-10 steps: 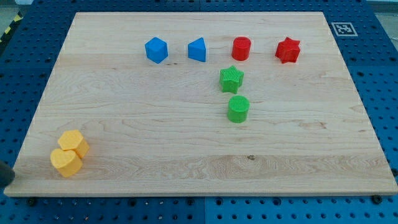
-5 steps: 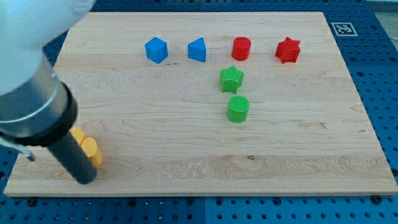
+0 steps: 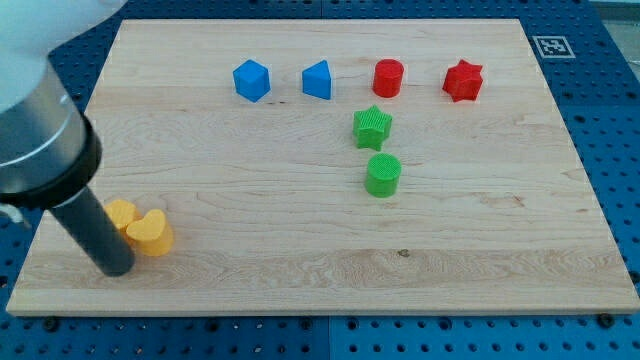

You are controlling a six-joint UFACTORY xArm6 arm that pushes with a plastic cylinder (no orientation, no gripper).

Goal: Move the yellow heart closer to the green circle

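Observation:
The yellow heart (image 3: 151, 233) lies at the view's lower left of the wooden board (image 3: 320, 260). A second yellow block (image 3: 121, 213), its shape partly hidden, touches its upper left. My tip (image 3: 115, 268) rests on the board just left of and below the heart, close to or touching both yellow blocks. The green circle (image 3: 383, 174) stands right of centre, far to the heart's right. The rod and arm cover the view's upper left.
A green star (image 3: 372, 126) sits just above the green circle. Along the view's top stand a blue cube (image 3: 251, 80), a blue wedge-like block (image 3: 317, 80), a red cylinder (image 3: 388, 77) and a red star (image 3: 463, 81).
The arm came into view from the left and the tip reached the yellow pair. The yellow heart slid right, from below the other yellow block to its lower right.

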